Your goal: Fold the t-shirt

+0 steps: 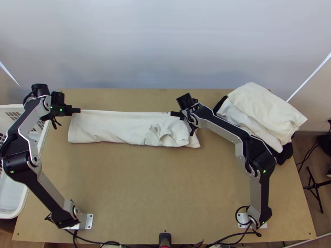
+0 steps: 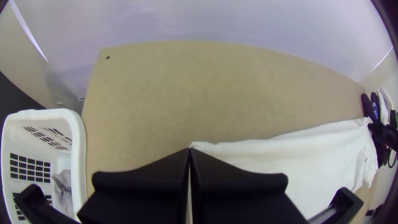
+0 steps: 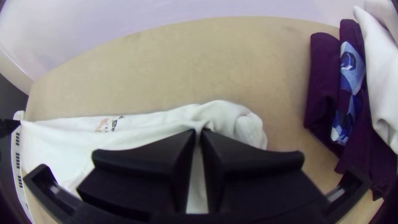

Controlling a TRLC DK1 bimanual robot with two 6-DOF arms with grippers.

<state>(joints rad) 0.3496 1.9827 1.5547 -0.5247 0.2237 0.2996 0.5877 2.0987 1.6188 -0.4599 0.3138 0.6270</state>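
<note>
The white t-shirt (image 1: 111,127) lies as a long narrow folded strip across the table's far half, with a bunched, wrinkled part near its right end. At the strip's far left corner is my left gripper (image 1: 77,110), shut on the fabric. My right gripper (image 1: 177,114) is shut on the far edge near the bunched part. In the left wrist view, my left gripper (image 2: 189,150) pinches a corner of the t-shirt (image 2: 290,157). In the right wrist view, a raised fold of the t-shirt (image 3: 166,128) runs into my right gripper (image 3: 199,132); small print shows behind it.
A pile of folded clothes (image 1: 265,109), white on top of dark, lies at the table's far right. At the left edge stands a white laundry basket (image 2: 76,137) with a grey cloth (image 2: 63,188) inside. Bare wood (image 1: 145,186) stretches between the arms' bases.
</note>
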